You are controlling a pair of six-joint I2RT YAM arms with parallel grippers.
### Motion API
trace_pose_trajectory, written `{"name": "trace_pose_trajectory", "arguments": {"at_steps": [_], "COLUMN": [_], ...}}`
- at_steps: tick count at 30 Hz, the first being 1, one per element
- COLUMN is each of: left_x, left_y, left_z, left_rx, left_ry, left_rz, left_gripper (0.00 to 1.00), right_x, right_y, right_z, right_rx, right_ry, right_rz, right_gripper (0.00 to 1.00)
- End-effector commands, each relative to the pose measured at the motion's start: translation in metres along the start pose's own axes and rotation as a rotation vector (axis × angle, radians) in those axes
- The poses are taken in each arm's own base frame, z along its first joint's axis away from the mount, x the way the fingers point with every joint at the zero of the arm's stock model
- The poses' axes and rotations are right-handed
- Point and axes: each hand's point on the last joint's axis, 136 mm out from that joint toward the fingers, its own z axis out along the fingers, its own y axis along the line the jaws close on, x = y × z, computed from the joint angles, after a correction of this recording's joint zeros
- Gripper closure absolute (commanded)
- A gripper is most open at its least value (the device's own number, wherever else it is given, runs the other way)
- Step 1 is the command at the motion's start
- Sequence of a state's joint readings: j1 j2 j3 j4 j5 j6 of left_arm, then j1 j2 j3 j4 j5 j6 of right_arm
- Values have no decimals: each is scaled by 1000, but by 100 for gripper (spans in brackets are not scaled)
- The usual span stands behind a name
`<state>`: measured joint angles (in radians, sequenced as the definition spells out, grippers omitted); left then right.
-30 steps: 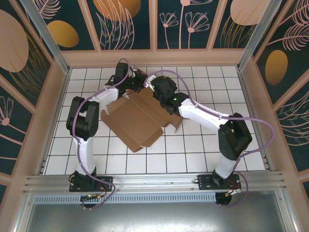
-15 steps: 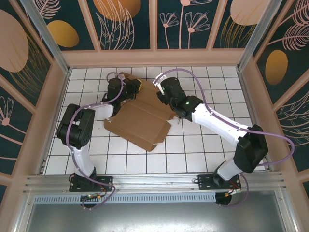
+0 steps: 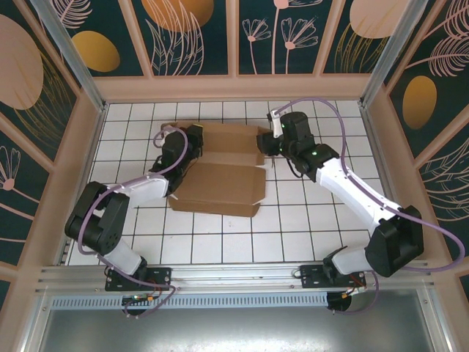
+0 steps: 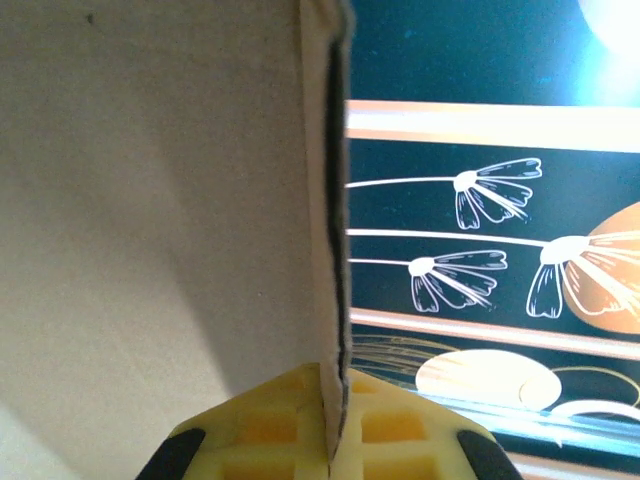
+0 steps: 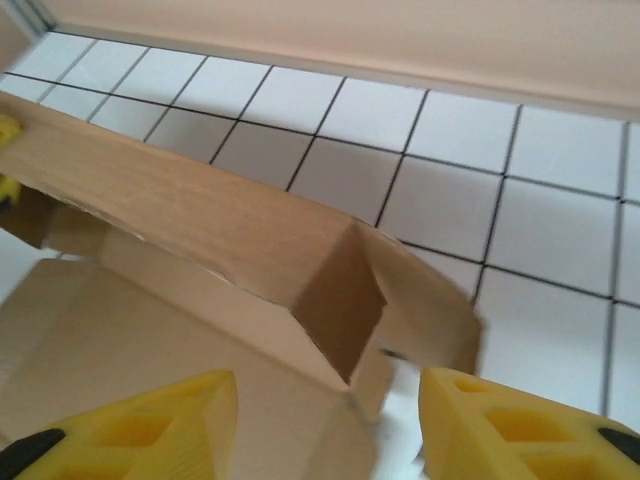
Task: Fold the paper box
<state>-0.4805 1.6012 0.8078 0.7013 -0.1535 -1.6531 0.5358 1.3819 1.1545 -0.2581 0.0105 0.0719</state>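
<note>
The paper box (image 3: 220, 187) is plain brown cardboard lying mid-table, its long back wall raised and its wide panel flat toward me. My left gripper (image 3: 192, 141) is at the box's back left end, shut on a cardboard edge. In the left wrist view the yellow fingers (image 4: 270, 430) pinch that thin edge of the box (image 4: 150, 200), which stands upright from my left gripper (image 4: 333, 430). My right gripper (image 3: 265, 141) is at the back right end, open. Its fingers (image 5: 150, 420) straddle the raised corner of the box (image 5: 180, 210) without touching it, with my right gripper (image 5: 328, 425) well above the table.
The white tiled floor (image 3: 308, 220) is bounded by dark, beige-framed walls (image 3: 234, 88) at the back and both sides, with metal corner posts (image 3: 385, 66). A metal rail (image 3: 234, 275) runs along the near edge by the arm bases.
The box has turned from a diagonal lie to square with the table. My right gripper swung right to the box's right end. My left arm rose a little and moved left, still gripping.
</note>
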Motion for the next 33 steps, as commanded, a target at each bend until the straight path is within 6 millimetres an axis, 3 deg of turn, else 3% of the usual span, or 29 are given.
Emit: {"name": "trace_pose_trajectory", "arguments": {"at_steps": [1, 10, 14, 20, 25, 33], "left_x": [-8, -11, -6, 2, -3, -5], "left_y": [22, 18, 23, 38, 38, 35], "left_z": [-16, -35, -33, -23, -17, -8], "left_rx": [-49, 30, 11, -91, -151, -137], "left_ry": [-131, -168, -144, -109, -143, -169], "left_rz": [-90, 3, 31, 53, 118, 184], "left_gripper": [100, 100, 100, 100, 100, 100], "right_x": [3, 8, 7, -11, -5, -1], "right_y": [5, 5, 5, 15, 15, 0], "right_z": [3, 6, 9, 18, 38, 70], "right_rx": [-88, -145, -203, -265, -249, -147], "right_ry": [12, 5, 30, 37, 78, 99], "right_rz": [159, 314, 427, 612, 720, 645], "right_gripper": [49, 51, 50, 48, 46, 44]}}
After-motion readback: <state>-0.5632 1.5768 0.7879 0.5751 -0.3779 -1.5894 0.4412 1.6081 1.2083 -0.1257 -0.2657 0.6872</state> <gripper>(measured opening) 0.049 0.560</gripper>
